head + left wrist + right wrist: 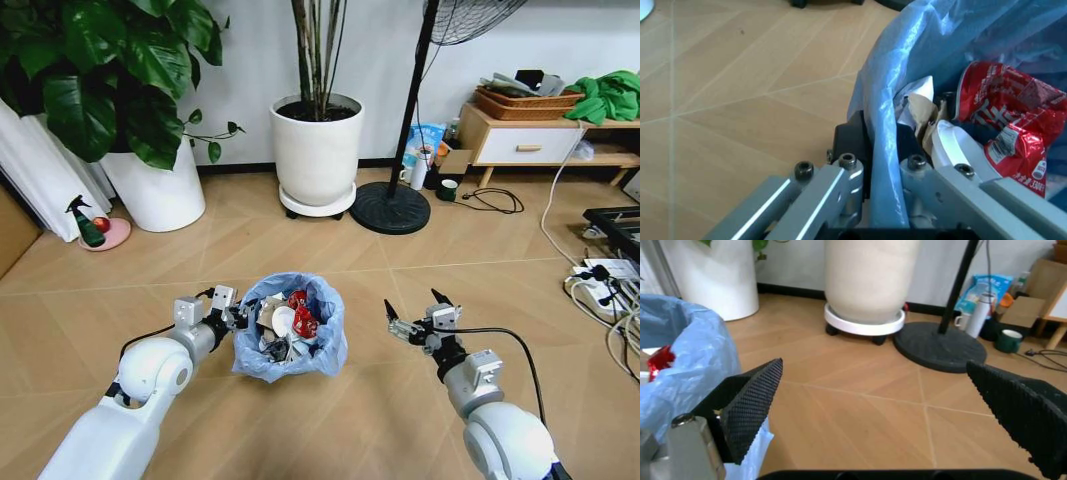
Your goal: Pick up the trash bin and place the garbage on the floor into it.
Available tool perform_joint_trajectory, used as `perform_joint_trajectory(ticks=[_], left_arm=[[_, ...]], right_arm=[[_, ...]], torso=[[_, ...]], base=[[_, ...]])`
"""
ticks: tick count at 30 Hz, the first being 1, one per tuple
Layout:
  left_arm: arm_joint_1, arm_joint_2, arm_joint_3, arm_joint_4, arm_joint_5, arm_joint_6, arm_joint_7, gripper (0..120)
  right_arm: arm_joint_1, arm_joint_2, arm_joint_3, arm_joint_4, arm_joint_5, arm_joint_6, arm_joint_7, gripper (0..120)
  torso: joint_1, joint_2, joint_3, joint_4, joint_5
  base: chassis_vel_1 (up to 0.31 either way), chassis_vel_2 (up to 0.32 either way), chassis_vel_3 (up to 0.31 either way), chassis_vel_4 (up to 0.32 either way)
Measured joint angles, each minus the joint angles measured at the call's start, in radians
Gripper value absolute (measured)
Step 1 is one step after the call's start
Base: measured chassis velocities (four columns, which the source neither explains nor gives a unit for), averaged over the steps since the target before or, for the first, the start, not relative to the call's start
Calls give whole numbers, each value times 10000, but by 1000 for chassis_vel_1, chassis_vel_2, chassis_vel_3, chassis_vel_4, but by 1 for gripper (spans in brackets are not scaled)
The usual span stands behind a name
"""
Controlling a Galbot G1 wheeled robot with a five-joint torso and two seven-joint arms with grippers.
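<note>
Head view: trash bin (290,330) sits on the floor (330,250), centre, between the two arms. Light-blue bag liner, filled with garbage (288,325): red crushed wrapper (303,318), white scraps, a white disc-like piece. Left gripper (234,318) is at the bin's left rim, fingers clamped on the rim and bag. Right gripper (415,312) hovers just to the right of the bin, apart from it, fingers spread and holding nothing. Background: two big white plant pots (317,150), fan base (390,208), green spray bottle with black top and a round red object on a pink dish, low wooden cabinet (525,140), power strip and cables at right edge.

Left wrist view: left gripper (881,145) straddles the bin wall, one black finger pad (852,140) outside on the floor side, the other inside behind the blue bag. Bag plastic is pinched between them. Inside the bin, right next to the inner finger: brown-and-white crumpled paper (920,110), a white curved piece (953,147), the red wrapper (1010,125) with white lettering.

Right wrist view: right gripper (897,405) wide apart, both textured black pads (753,405) visible, nothing between them but bare floor (860,415). Blue-lined bin (680,360) lies just beside one pad, not touching as far as I can tell. Beyond: white pot on casters (867,285), black fan base (940,345), white flask and green mug near a cardboard box.
</note>
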Motion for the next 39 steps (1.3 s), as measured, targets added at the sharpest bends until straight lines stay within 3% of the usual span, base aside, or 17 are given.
perform_joint_trajectory(ticks=[22, 39], left_arm=[[-28, -28, -50, 62, 8, -14, -5, 1], [-72, 169, -253, 99, -259, -30, 14, 1]], right_arm=[[-69, 8, -45, -100, 174, -224, 66, 100], [-295, -20, 489, -35, 377, -419, 245, 100]], torso=[[0, -2, 0, 2, -3], [1, -1, 1, 0, -2]], base=[[163, 167, -166, -168], [-3, -4, 2, -1]])
